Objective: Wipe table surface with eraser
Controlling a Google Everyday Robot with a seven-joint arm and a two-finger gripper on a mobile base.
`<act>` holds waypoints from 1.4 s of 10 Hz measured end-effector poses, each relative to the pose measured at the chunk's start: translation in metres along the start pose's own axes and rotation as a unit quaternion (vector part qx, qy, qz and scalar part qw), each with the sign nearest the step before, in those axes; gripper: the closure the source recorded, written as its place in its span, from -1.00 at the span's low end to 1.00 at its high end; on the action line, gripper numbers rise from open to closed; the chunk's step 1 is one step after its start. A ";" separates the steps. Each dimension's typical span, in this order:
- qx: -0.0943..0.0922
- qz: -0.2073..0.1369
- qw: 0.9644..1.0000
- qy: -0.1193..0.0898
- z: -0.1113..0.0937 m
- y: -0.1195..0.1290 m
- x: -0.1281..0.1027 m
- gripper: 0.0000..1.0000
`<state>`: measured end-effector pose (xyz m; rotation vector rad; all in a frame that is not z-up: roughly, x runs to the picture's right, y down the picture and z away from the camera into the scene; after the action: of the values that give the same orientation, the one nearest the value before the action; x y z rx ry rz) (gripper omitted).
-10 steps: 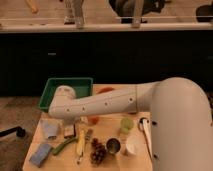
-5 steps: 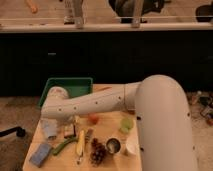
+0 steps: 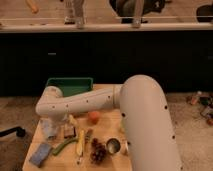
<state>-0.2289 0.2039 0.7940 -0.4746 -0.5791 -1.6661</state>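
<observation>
A blue-grey block, the eraser [image 3: 40, 154], lies flat at the front left corner of the wooden table [image 3: 107, 127]. My white arm reaches across from the right, bends at the far left [image 3: 50, 102] and turns down over the table's left side. My gripper [image 3: 66, 125] hangs there, just above a small brown item [image 3: 68, 132] and beside a pale crumpled bag [image 3: 47, 127]. It is behind and to the right of the eraser and not touching it.
A green bin [image 3: 68, 85] stands at the back left. An orange [image 3: 93, 116], a green vegetable [image 3: 62, 146], a yellow utensil [image 3: 80, 142], dark grapes [image 3: 98, 151] and a metal cup [image 3: 113, 146] crowd the table. My arm hides its right part.
My arm has swung left and lower, and its end has turned down over the table's left side. The upper arm now covers most of the white cup and the green item on the right. The eraser has not moved.
</observation>
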 end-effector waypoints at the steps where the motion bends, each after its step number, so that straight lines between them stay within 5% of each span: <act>1: -0.001 0.000 1.000 -0.007 0.006 -0.003 0.002 -0.60; 14: -0.008 -0.010 0.999 -0.034 0.025 0.013 0.017 -0.60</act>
<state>-0.2197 0.2042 0.8258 -0.5406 -0.6213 -1.6797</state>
